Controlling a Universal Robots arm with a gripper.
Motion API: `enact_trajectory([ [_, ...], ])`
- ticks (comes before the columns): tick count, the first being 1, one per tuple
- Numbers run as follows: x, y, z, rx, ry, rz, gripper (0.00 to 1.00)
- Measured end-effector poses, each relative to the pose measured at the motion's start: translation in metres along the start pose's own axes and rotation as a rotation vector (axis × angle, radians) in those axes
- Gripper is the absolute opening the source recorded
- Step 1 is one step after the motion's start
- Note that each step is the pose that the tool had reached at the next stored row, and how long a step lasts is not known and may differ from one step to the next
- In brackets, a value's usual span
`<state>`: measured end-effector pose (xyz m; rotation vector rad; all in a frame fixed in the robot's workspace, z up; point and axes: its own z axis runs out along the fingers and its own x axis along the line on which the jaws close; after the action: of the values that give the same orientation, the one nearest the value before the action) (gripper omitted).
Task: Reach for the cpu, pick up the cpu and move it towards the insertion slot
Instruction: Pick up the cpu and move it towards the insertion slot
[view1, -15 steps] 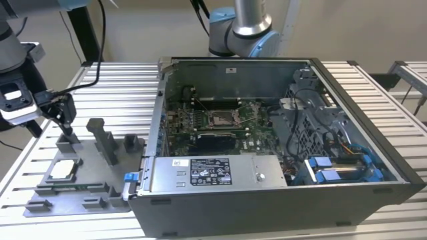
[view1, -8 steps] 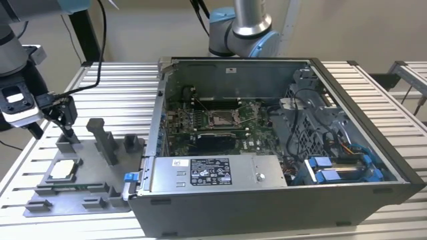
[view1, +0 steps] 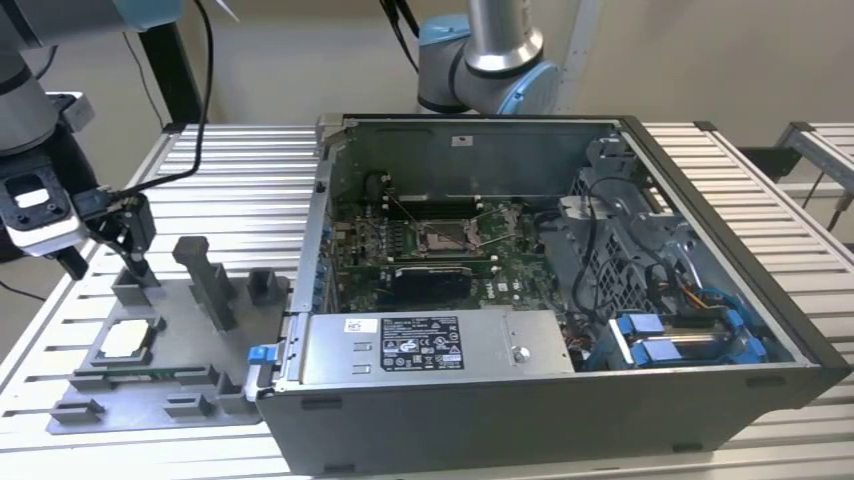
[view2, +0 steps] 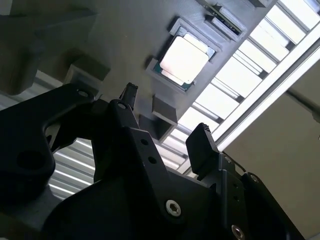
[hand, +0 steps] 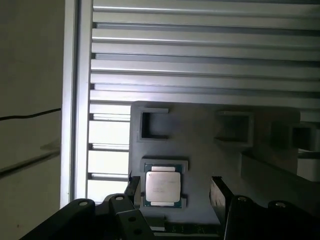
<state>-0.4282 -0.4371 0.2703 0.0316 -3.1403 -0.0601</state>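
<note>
From where I stand, the claw (view1: 118, 245) hangs over the grey fixture plate (view1: 187, 340) at the exterior view's left, its fingers (hand: 218, 192) spread apart and holding nothing. The cpu (view1: 130, 338) lies flat in a shallow nest on that plate, pale face up, nearer the plate's front edge than the claw is. In the first wrist view it sits between the two open fingers but below them, untouched. I'd judge it light, stiff and thin, with a smooth metal face that gives little to grip, and delicate on its underside. The place to take it would be by two opposite edges, squarely and gently, where the nest's raised lips leave the sides free. A short post (view1: 134, 290) stands on the plate right under the claw, and a taller block (view1: 211, 285) rises just beside it towards the computer case (view1: 534, 420); either could catch a finger. The insertion slot (view1: 445, 237) is well apart, down inside the case, so the case's near wall stands between it and the cpu. Everything rests on the slatted bench (view1: 240, 190).
</note>
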Motion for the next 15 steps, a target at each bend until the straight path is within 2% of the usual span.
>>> enact_trajectory([
  [10,0.0002,-0.0003,0.0062,0.0001,0.0002,0.000,1.00],
  [15,0.0003,-0.0003,0.0072,0.0002,0.0003,0.000,1.00],
])
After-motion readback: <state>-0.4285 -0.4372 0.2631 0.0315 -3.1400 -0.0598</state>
